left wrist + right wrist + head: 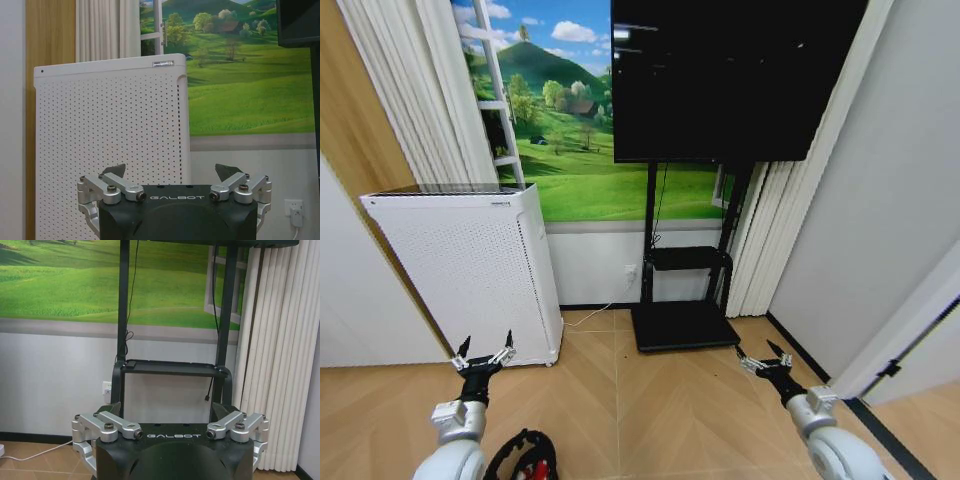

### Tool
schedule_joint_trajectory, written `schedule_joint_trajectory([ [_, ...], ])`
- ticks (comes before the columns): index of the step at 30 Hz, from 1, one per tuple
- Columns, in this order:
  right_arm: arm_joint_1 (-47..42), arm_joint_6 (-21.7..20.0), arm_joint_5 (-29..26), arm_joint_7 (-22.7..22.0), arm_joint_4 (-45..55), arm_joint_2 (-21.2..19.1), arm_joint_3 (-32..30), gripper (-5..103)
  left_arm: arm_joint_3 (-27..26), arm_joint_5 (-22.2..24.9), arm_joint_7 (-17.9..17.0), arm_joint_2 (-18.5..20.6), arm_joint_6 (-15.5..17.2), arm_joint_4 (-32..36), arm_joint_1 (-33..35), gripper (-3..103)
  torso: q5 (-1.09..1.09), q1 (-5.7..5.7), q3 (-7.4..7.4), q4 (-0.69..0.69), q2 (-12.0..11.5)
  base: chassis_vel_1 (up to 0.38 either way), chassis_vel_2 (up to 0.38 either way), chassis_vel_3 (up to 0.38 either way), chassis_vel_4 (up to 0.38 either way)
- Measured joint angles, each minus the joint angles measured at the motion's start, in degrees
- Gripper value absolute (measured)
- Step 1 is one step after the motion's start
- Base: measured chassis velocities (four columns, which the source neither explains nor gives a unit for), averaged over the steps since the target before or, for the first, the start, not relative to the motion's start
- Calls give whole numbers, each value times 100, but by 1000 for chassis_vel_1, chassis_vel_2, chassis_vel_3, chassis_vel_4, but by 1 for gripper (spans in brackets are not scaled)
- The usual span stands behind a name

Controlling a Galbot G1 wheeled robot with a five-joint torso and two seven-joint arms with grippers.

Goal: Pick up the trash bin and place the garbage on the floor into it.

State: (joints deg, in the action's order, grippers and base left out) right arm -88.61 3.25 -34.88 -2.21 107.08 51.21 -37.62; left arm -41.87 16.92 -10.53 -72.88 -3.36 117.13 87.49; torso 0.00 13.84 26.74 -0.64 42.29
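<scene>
Left arm: I held it low and forward over the wood floor (650, 400), my left gripper (485, 354) pointing at the white perforated appliance (470, 270).
Left fingers: mine were spread apart, holding nothing; the black tips (116, 170) stood wide before the appliance's dotted face.
Between my arms: a dark round thing with red inside (523, 458) sat at the lower edge, possibly the trash bin with garbage, though I could not tell.
Right arm: I stretched it forward likewise, my right gripper (766, 358) near the TV stand base (682, 325).
Right fingers: apart and empty.
</scene>
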Motion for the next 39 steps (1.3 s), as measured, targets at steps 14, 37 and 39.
schedule_joint_trajectory([
  [14,0,0,0,0,0,0,0,100,-1,0,0,0,0,0,1,98,-4,-16,-21,1,-32,93,-143,-101,138],
  [37,0,0,0,1,0,0,0,100,-1,0,1,0,-1,0,1,98,4,-25,-35,0,-59,314,-326,-324,326],
  [39,0,0,0,0,0,-1,-2,100,1,1,2,0,-1,0,1,98,-7,-26,-36,-1,-58,352,-343,-336,357],
])
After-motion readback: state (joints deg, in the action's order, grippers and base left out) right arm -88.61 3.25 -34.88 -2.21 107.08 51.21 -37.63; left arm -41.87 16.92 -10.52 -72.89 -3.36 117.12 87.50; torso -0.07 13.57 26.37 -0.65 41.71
